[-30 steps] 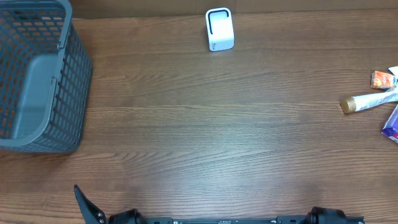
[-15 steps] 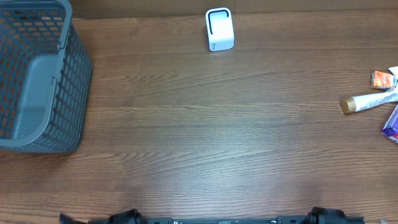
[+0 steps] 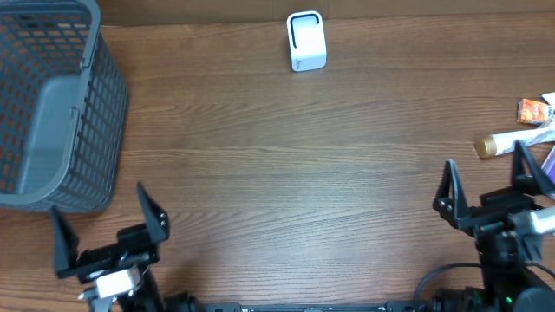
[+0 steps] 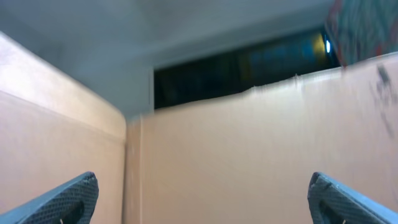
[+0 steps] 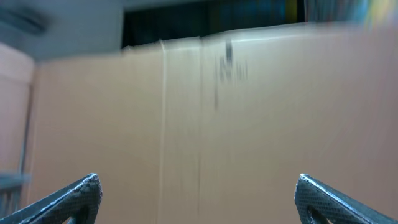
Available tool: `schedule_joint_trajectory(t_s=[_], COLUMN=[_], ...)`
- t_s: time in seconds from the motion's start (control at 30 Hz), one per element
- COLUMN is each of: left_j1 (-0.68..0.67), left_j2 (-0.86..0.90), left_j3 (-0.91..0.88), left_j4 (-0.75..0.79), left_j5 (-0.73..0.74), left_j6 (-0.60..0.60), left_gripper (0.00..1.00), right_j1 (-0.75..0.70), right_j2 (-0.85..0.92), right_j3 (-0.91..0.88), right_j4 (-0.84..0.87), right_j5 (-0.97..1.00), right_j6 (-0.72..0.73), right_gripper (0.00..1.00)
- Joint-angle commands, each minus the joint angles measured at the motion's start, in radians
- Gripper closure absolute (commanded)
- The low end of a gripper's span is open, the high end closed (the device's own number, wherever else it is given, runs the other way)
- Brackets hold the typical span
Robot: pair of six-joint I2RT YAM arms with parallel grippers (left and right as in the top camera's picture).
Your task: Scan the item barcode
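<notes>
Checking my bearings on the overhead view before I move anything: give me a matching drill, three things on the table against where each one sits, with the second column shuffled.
Things:
1. grey mesh basket
2. white scanner
3. gold-capped tube

Places:
A. far edge of the table, about the middle
B. right side, lying flat
C. left side

Pairs: 1-C; 2-A; 3-B
</notes>
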Motion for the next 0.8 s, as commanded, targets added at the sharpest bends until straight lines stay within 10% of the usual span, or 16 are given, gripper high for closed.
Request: schedule_joint_trajectory(t_s=[0.0,0.77], left_j1=[0.005,0.004], left_j2=[-0.004,-0.004], left_j3=[-0.109,-0.194], left_j4=[0.080,-0.221], left_j5=[0.018,0.083], left_j6=[-0.042,-0.156], left_gripper=[0.00,0.00], right_j1=[0.003,0.003], right_j2=[-0.006,-0.006], right_j3=[-0.063,-0.156], right_j4=[0.020,-0.357], right_j5=[-0.001,0.004], right_j6=[-0.001,0.002], right_gripper=[0.00,0.00])
